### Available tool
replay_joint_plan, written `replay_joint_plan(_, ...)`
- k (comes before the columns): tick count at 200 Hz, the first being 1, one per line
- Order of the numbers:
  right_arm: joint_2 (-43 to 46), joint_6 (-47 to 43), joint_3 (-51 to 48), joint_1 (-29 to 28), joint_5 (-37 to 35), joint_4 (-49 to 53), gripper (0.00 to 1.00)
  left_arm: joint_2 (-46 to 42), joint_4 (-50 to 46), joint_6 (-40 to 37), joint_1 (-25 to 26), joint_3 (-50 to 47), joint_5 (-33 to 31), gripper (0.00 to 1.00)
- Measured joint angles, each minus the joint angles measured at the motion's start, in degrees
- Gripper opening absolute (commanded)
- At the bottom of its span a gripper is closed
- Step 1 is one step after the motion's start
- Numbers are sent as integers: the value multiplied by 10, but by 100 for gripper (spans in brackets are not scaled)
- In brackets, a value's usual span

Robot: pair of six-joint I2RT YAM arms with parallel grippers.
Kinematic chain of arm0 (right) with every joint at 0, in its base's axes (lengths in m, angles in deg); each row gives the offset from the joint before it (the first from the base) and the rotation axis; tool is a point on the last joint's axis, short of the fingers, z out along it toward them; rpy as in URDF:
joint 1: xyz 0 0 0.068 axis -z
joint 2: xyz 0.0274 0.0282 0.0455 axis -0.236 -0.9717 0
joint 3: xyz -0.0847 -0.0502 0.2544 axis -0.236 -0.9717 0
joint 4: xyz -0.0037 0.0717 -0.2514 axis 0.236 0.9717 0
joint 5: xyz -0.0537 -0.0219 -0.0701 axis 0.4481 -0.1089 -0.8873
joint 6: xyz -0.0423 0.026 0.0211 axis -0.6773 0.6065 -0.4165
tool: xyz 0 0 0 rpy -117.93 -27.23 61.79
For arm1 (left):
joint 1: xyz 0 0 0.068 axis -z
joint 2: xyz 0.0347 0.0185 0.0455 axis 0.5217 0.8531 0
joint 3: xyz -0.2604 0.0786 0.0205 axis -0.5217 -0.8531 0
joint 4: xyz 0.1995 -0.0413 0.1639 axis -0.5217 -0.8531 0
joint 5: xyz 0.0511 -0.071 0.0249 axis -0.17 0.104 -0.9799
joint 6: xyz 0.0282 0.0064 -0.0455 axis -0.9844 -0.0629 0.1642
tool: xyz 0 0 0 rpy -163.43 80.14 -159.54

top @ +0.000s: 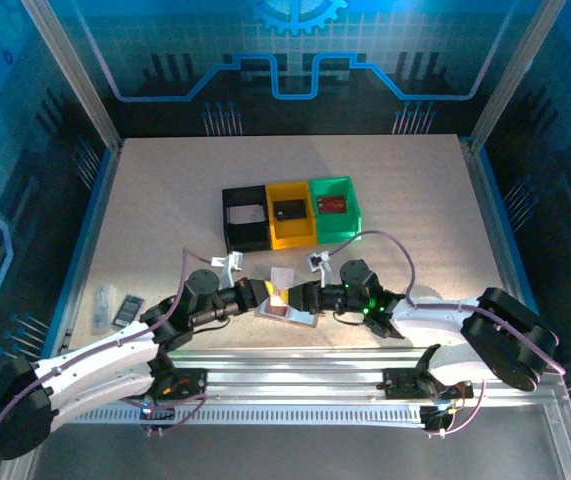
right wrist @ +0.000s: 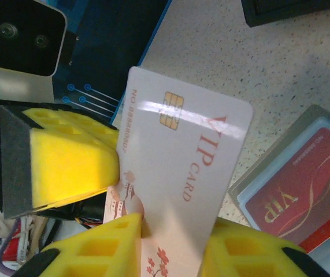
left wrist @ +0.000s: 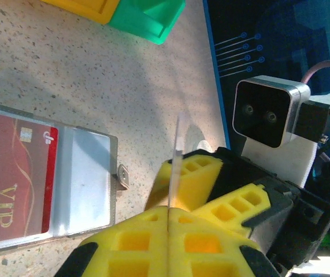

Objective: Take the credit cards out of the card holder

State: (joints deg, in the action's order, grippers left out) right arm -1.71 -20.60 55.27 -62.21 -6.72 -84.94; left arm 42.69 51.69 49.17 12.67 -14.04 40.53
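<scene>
The left claw was clamped shut on a pale VIP card, upright near the open card holder at six o'clock on the desk. The right claw straddled that card, and I could not tell whether it gripped. The left should release only once the right pinches firmly.

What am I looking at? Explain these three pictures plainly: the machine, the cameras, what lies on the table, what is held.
Two robot arms stand at the near edge of a table. One picture looks down from above; the other two come from wrist cameras, yellow padded fingers in view. On the table lie an open grey card holder with a red card in it, a black bin, a yellow bin and a green bin. The left gripper is shut on a pale card. The right gripper has its fingers flanking it; whether they grip is unclear.
</scene>
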Motion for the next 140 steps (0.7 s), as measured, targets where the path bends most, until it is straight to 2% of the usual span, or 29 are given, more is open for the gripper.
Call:
replay_joint_plan(61,36,-9,0,0,-3,14,2,0,-8,-1,-1,-6,-6,0)
replay_joint_plan(82,43,-13,0,-1,-2,28,0,-4,-17,-5,-1,-5,-5,27)
replay_joint_plan(106,58,-28,5,-2,2,58,0,-16,-75,-35,-1,14,-5,54)
replay_joint_plan(120,64,-38,15,0,14,85,0,-27,-123,-55,-2,39,-1,62)
replay_joint_plan(140,65,-59,39,9,41,131,0,-43,-193,-89,-9,83,13,66)
